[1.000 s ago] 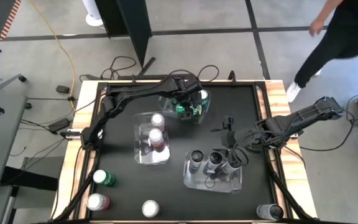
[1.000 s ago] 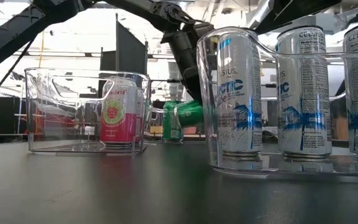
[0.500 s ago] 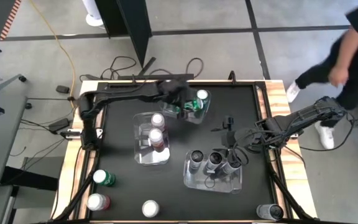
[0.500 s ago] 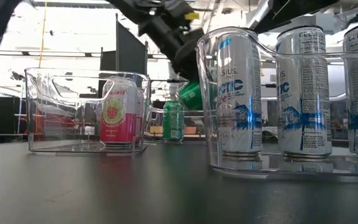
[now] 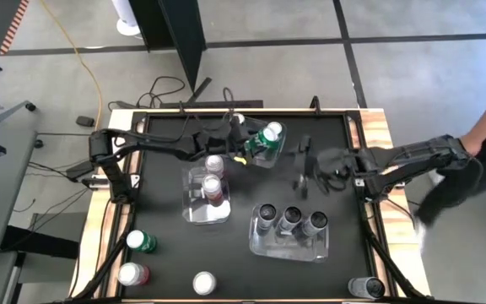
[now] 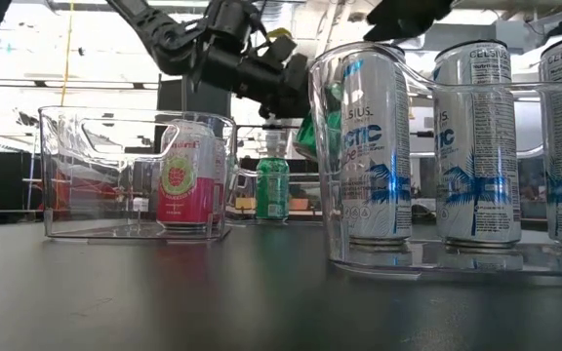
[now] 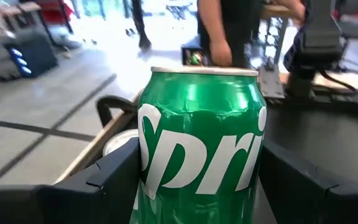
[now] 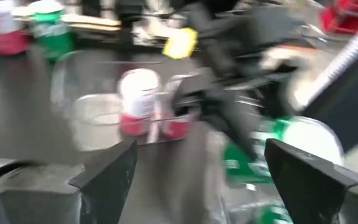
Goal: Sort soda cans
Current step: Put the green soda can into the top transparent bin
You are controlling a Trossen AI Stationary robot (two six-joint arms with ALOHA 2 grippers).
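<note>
Left gripper: clamped on a green can, held above the far bin, beside a second green can standing in that bin. Right gripper: fingers spread, nothing in them, to the right of the far bin. Middle bin, nearer than the far bin: two red cans. Third bin, nearest of the three: three silver-white cans. Loose cans stood along the table's near edge.
</note>
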